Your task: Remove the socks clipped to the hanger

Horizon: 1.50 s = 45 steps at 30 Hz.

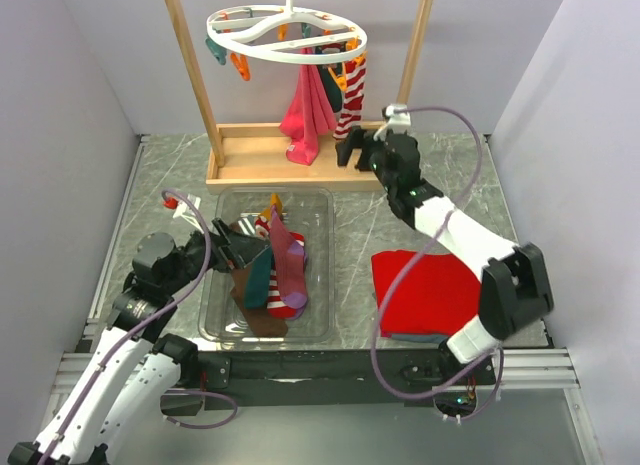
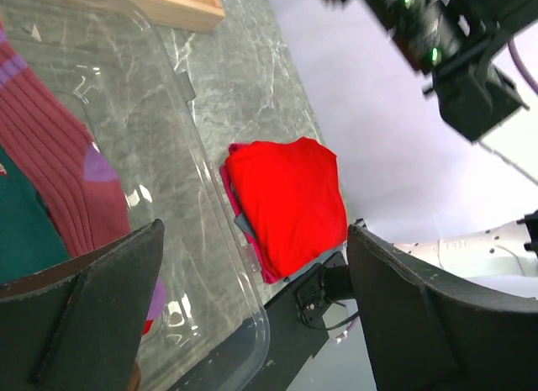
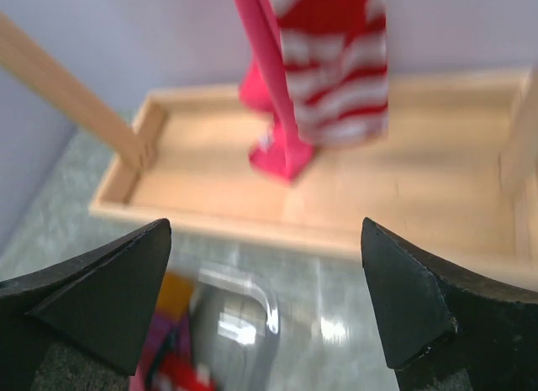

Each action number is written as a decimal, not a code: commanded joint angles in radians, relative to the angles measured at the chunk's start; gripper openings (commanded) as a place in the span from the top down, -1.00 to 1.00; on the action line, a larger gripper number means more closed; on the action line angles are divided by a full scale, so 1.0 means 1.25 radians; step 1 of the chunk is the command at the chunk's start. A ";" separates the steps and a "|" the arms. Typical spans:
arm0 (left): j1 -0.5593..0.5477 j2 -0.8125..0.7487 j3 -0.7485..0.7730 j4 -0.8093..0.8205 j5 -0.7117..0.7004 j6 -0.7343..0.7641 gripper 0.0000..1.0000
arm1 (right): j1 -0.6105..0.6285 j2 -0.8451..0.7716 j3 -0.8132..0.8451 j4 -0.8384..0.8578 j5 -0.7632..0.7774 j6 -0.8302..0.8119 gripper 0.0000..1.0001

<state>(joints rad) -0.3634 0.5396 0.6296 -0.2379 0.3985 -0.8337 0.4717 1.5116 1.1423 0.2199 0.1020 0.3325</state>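
- Right gripper (image 1: 350, 147): jaws wide, nothing between them, at centre of the top view beside the lower end of the red-and-white striped sock (image 1: 352, 97).
- The sock's long axis is vertical, and it hangs from the round hanger (image 1: 285, 35) at top centre.
- Left gripper (image 1: 232, 247): jaws wide and empty, over the clear bin (image 1: 322, 200) at lower left, with loose socks (image 1: 280, 275) inside.
- Only the left wrist view shows the maroon sock (image 2: 50, 164) ribbing.

The hanger (image 1: 300, 57) hangs on the rack (image 1: 196, 80) at the back, a sock (image 1: 352, 100) under it. In front sits the box (image 1: 318, 235) with socks (image 1: 275, 275) inside. A folded cloth (image 1: 425, 290) lies right of it.
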 commanded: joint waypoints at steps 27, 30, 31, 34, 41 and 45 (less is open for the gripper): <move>-0.003 0.043 0.094 -0.010 -0.019 0.125 -0.91 | -0.030 0.308 0.209 0.448 0.005 -0.149 0.63; -0.003 0.048 0.121 -0.022 -0.003 0.118 -0.91 | -0.026 0.252 0.185 0.400 -0.009 -0.149 0.92; -0.003 0.045 0.128 -0.029 0.000 0.115 -0.90 | -0.026 0.237 0.170 0.368 -0.021 -0.151 0.95; -0.003 0.031 0.153 -0.039 0.014 0.105 -0.92 | -0.018 0.157 0.131 0.294 -0.046 -0.138 1.00; -0.003 0.031 0.144 0.089 0.130 0.001 -0.93 | 0.019 -0.041 0.058 0.098 -0.111 -0.088 1.00; -0.005 0.051 0.119 0.207 0.190 -0.113 -0.91 | 0.062 -0.121 0.034 -0.003 -0.122 -0.062 0.99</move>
<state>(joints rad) -0.3637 0.5842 0.7910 -0.1795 0.5224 -0.8307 0.5018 1.4532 1.2152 0.3767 -0.0032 0.2131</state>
